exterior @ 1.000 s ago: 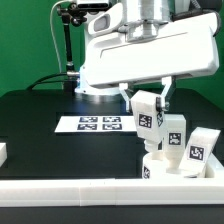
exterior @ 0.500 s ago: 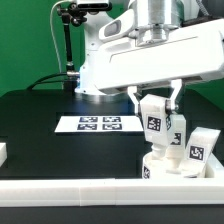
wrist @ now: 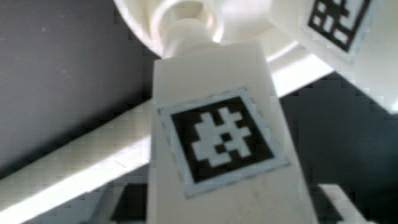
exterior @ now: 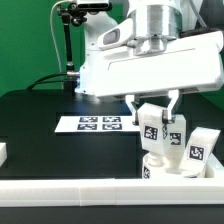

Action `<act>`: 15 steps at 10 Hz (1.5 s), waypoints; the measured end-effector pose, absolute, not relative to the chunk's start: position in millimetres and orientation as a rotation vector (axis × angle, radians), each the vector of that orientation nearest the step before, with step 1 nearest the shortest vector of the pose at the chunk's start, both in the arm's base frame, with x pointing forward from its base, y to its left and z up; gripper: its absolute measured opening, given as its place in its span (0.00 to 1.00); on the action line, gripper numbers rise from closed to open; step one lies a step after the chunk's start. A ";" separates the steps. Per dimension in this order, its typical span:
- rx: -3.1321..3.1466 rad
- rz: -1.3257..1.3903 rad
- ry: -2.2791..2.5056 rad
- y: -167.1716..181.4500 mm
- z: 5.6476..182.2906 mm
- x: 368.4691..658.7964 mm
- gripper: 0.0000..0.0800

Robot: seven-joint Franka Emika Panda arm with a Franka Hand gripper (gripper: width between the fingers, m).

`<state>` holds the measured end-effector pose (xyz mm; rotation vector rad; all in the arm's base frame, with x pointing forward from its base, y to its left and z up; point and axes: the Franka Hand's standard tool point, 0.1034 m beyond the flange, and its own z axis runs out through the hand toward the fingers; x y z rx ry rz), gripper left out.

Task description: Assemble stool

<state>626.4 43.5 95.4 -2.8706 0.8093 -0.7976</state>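
Note:
My gripper (exterior: 152,108) is shut on a white block leg (exterior: 151,126) with a black-and-white tag and holds it upright over the round white seat (exterior: 162,164), at the exterior view's right front. A second leg (exterior: 174,132) stands on the seat just beside the held one. A third leg (exterior: 199,147) stands at the seat's right. In the wrist view the held leg (wrist: 217,140) fills the middle, its tag facing the camera, and the seat's rim (wrist: 178,30) shows beyond its end. The fingertips are on either side of the leg.
The marker board (exterior: 97,124) lies flat on the black table behind the seat. A long white border rail (exterior: 70,198) runs along the front edge. A small white part (exterior: 3,153) sits at the exterior view's left edge. A black stand (exterior: 70,50) rises at the back.
The arm has shifted a little to the exterior view's right, then lowered, carrying the held leg down closer to the seat.

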 end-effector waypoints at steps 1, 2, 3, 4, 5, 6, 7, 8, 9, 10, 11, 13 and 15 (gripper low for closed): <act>-2.873 -0.795 0.806 44.7 94.0 625.8 0.41; -2.876 -0.790 0.804 45.6 91.6 624.7 0.41; -2.880 -0.785 0.804 45.2 88.8 623.7 0.41; -2.884 -0.782 0.804 44.9 87.0 623.0 0.41; -2.887 -0.779 0.803 44.6 84.6 622.1 0.41; -2.887 -0.790 0.802 43.6 84.2 622.4 0.41; -2.886 -0.806 0.800 41.9 83.8 622.6 0.41; -2.885 -0.827 0.800 38.9 83.6 622.6 0.41; -2.883 -0.846 0.801 36.8 82.7 621.7 0.41; -2.882 -0.854 0.799 36.7 82.9 622.0 0.41; -2.883 -0.855 0.794 36.8 83.1 622.2 0.42; -2.887 -0.855 0.787 36.8 83.1 622.2 0.67; -2.890 -0.855 0.780 37.0 83.2 622.4 0.78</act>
